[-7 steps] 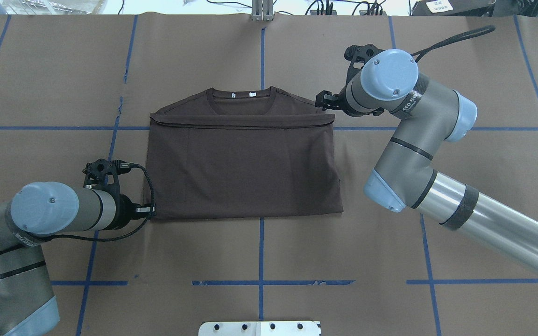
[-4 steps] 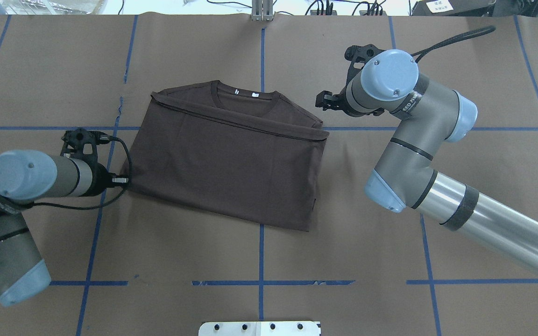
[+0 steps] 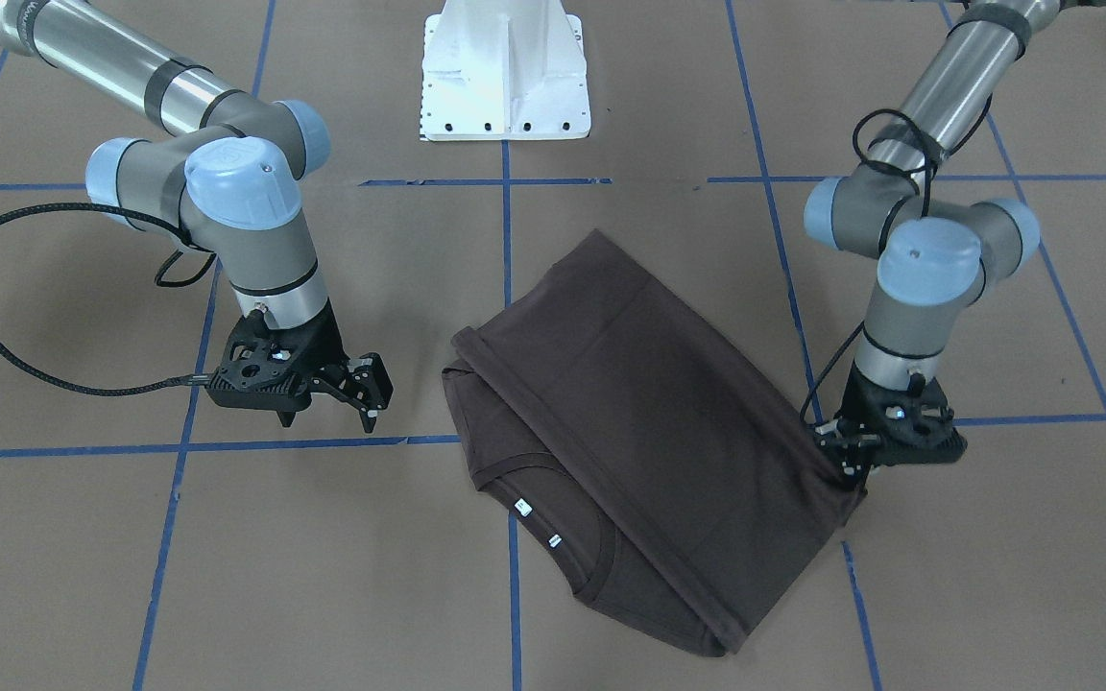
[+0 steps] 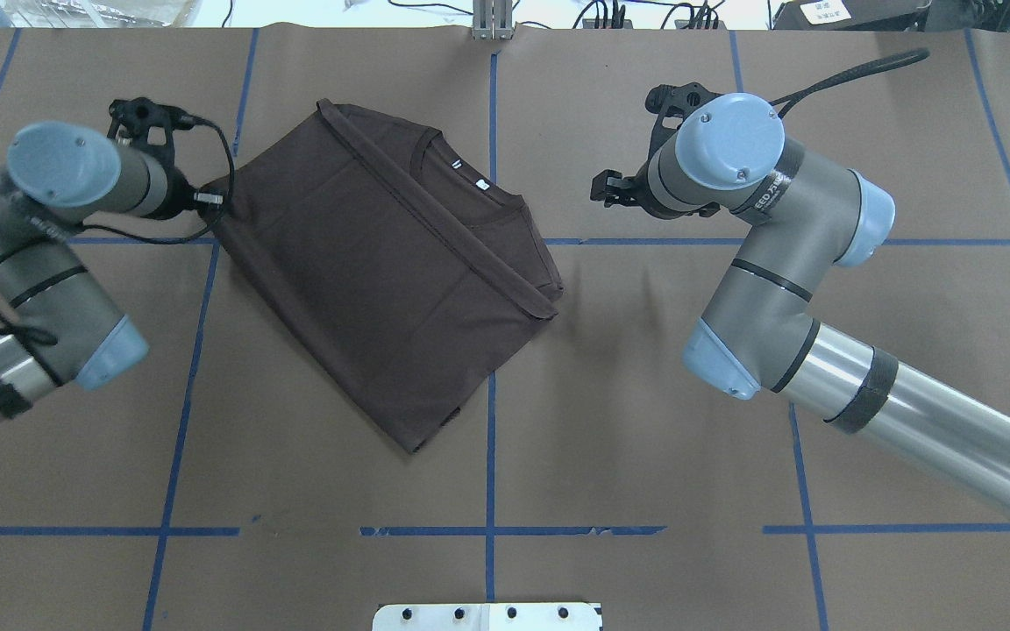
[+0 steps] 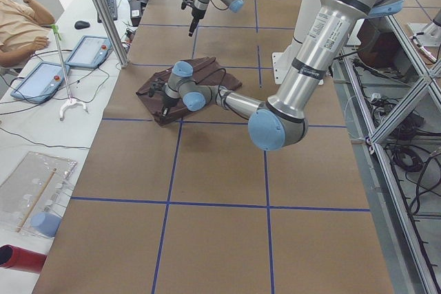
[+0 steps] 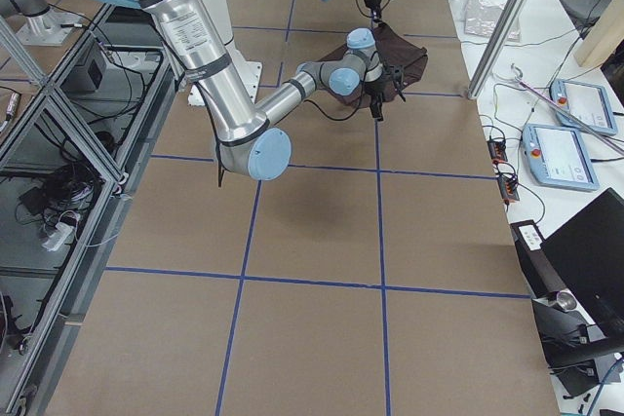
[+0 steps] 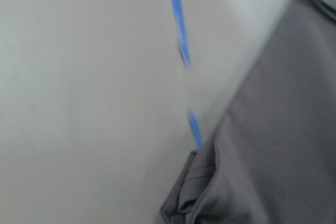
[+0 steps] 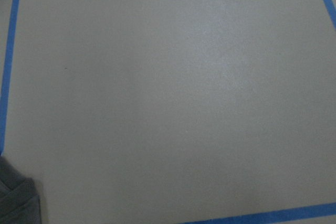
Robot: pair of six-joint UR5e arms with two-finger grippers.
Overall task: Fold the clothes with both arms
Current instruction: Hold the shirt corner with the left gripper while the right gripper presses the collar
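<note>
From my feed the worktop [image 4: 645, 438] is covered in brown paper, squared off by blue tape lines [image 4: 489, 531], with a white pedestal base [image 3: 505, 77] at top centre of the front-facing view. In the exterior left view a white side desk [image 5: 27, 122] runs down the left edge. It carries two tablets [image 5: 89, 51] and loose cables, with a slanted aluminium post [image 5: 103, 12] beside it and a person's arm [image 5: 24, 12] at the upper left. At that view's right edge I see an aluminium frame [image 5: 403, 108] with tangled cables on the floor below.

Dark brown T-shirt [image 4: 382, 263], folded in half & lying skewed, collar up, far-left of centre; left gripper [image 4: 214, 200] pinches its corner. Right gripper [image 4: 601, 191] hovers apart w/ jaws parted.
</note>
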